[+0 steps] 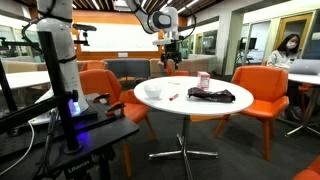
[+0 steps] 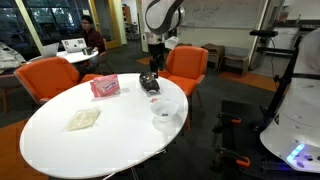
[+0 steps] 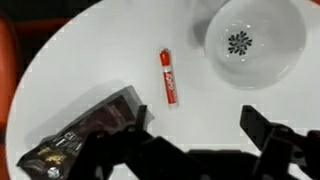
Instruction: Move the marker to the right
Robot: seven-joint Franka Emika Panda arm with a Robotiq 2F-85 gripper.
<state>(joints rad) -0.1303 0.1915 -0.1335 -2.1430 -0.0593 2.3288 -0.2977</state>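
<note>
Red marker [image 3: 169, 77] lies well inside the table [image 3: 92, 52] edge.

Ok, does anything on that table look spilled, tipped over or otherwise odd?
Nothing stands out. The red marker lies flat between the upright white bowl and the black pouch, with no spill on the table.

One marker [image 3: 169, 77], one bowl [image 3: 278, 58], one pouch [image 3: 85, 135]
</note>
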